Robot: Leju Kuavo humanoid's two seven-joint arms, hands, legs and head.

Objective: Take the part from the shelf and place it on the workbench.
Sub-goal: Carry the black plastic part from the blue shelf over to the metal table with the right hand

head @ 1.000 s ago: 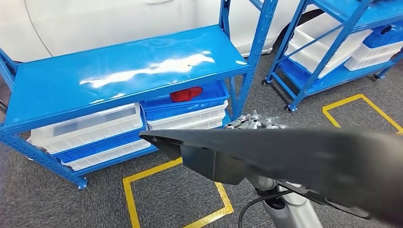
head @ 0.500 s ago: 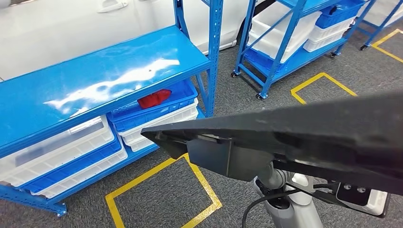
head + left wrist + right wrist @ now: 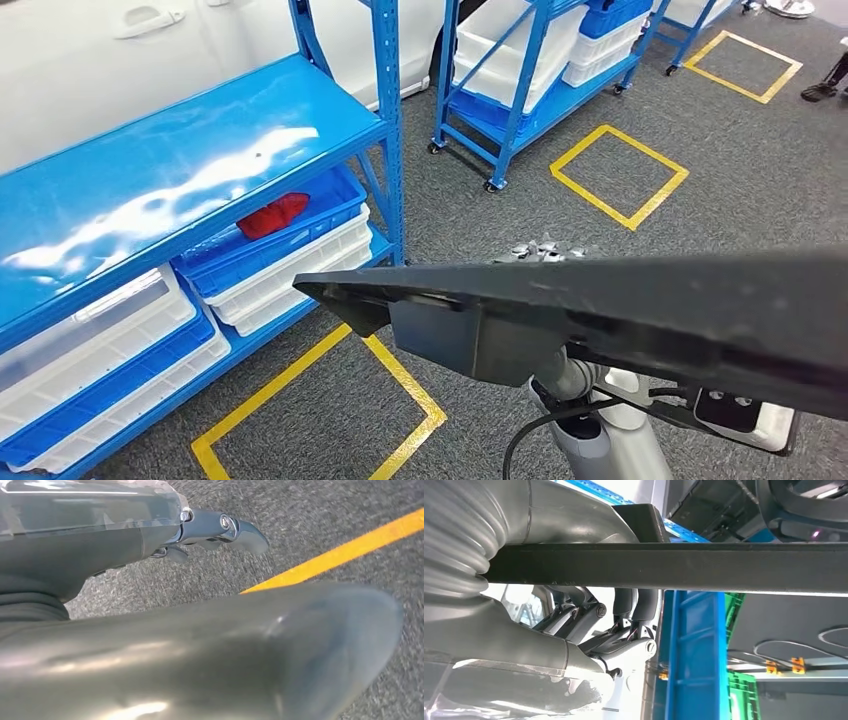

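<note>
You are looking down at grey carpet marked with yellow tape squares point(image 3: 320, 410), with a blue shelf rack point(image 3: 180, 170) to your left — its top board glossy and bare, white and blue bins point(image 3: 270, 262) stacked beneath, one blue bin holding a red item point(image 3: 272, 214). A second blue rack point(image 3: 520, 70) with white bins stands further back, and a white car body point(image 3: 120, 50) sits behind the near rack. Across your lower view lies the long black part point(image 3: 600, 310), blocking most of the floor below and the arm under it. Your right hand point(image 3: 624, 630) grips that part, its fingers point(image 3: 639, 605) curled up against the part's dark edge in the right wrist view. Your left hand point(image 3: 215, 530) shows beside a smooth dark curved surface above the carpet — whether it is grasping anything, you cannot tell.
</note>
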